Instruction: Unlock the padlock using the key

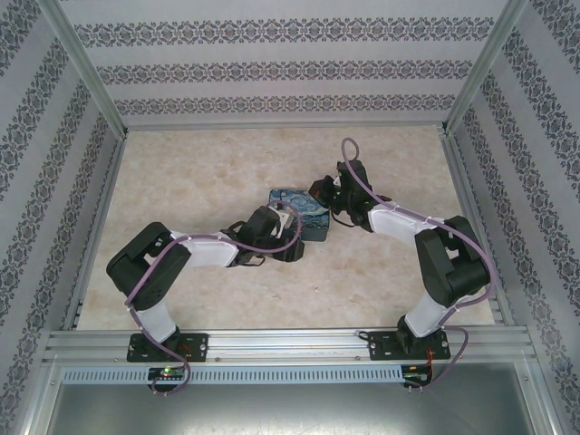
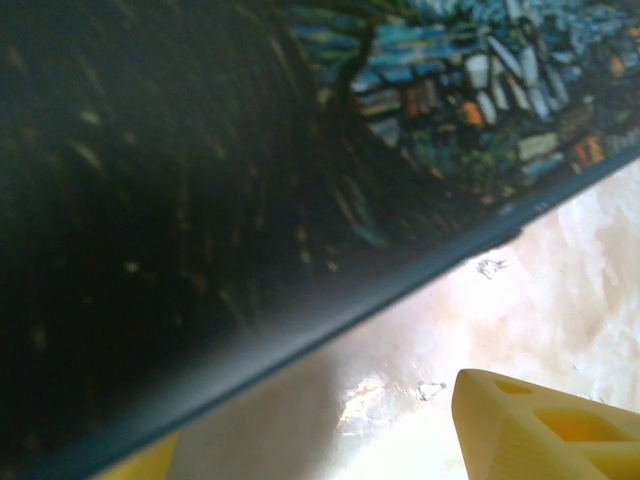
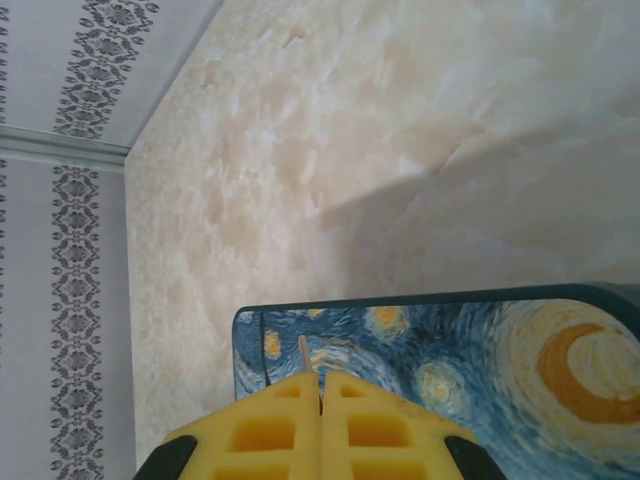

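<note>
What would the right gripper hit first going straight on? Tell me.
The tin: its lid lies just beyond the shut right gripper, whose pinched sliver, likely the key, would touch first. Depth unclear.

The right claw has its yellow fingers pressed together. A thin pale sliver, probably the key, pokes out between the tips. Beneath lies a starry-night tin on the marbled bench, with a patterned wall at left.
</note>
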Robot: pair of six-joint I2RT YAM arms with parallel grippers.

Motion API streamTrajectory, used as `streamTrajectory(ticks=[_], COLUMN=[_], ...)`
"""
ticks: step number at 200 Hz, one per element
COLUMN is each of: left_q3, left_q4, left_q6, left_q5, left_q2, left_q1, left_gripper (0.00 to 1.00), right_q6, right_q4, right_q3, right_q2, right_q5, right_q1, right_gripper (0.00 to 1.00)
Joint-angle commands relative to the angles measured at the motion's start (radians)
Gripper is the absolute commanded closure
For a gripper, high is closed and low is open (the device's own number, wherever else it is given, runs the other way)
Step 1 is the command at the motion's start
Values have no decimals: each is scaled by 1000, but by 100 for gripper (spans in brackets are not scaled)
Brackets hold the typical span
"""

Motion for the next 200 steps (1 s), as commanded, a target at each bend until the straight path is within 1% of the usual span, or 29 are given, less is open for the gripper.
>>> streamTrajectory(ticks=[1,90,146,156,178,200], left_q3=[16,21,21,17,9,-6], left_q4=[102,227,258,262,254,253], left_q6=[16,-18,-23,-22,-10,1], left_q5=[-9,-15,-70,-90,-202,-277], left_q2=[34,112,116,116,119,120], left_q1=[-14,-27,-40,-44,-58,-60], left_gripper=[28,32,33,33,34,34], right_q6=[4,44,68,69,78,81], right_q4=[18,77,102,106,112,115], right_q3=[26,-28,-35,-36,-39,-42], right_q2=[19,57,77,77,80,79], right_q5=[14,4,-1,-2,0,0], right_q1=[4,3,10,13,17,18], right_gripper=[100,100,100,100,100,100])
